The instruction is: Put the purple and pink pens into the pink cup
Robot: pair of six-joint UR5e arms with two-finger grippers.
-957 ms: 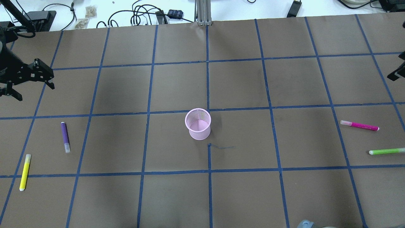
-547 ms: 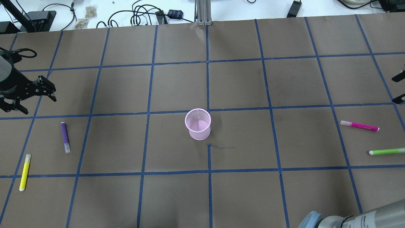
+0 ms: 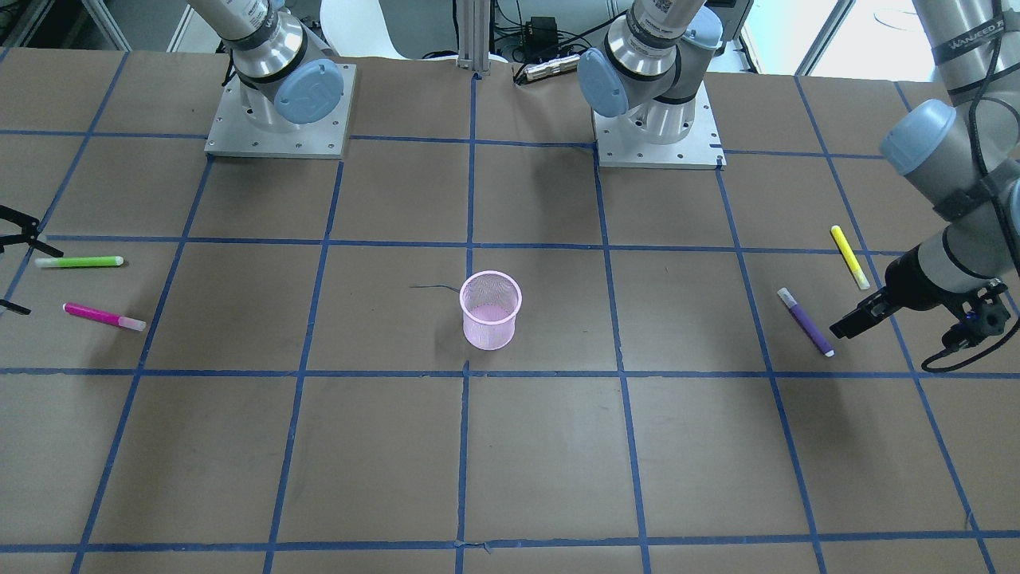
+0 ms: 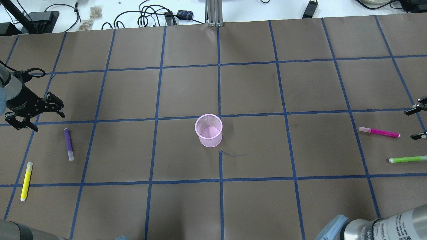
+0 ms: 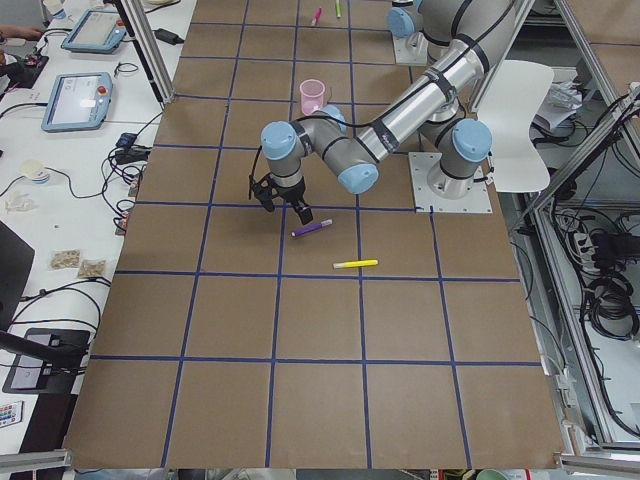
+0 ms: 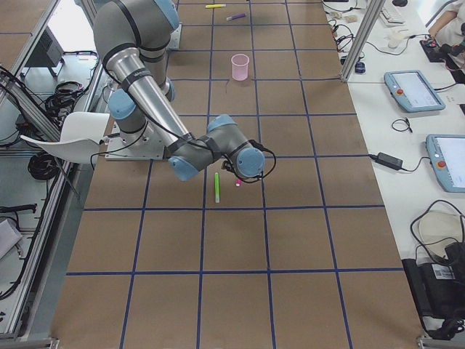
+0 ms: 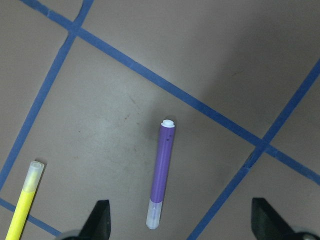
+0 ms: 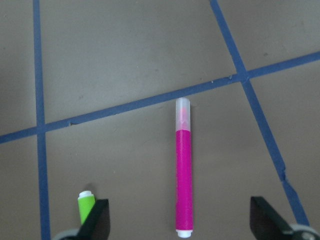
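A pink mesh cup [image 4: 208,130] stands upright near the table's middle. A purple pen [image 4: 68,144] lies flat at the left. My left gripper [image 4: 49,122] is open and empty, above the table just beyond and left of it. In the left wrist view the purple pen [image 7: 161,172] lies ahead of and between the open fingers [image 7: 100,217]. A pink pen [image 4: 379,132] lies flat at the right. My right gripper [image 4: 409,125] is open and empty at its right end. In the right wrist view the pink pen [image 8: 183,195] lies between the open fingers [image 8: 262,217].
A yellow pen [image 4: 26,181] lies near the purple one, towards the front left. A green pen [image 4: 407,159] lies just in front of the pink one. Cables and boxes [image 4: 156,16] sit past the table's far edge. The arm bases [image 3: 657,119] stand in front of the cup.
My left gripper has moved nearer and lower towards the purple pen. My right gripper has come down from the right edge to the pink pen's end. Pens and cup have not moved.
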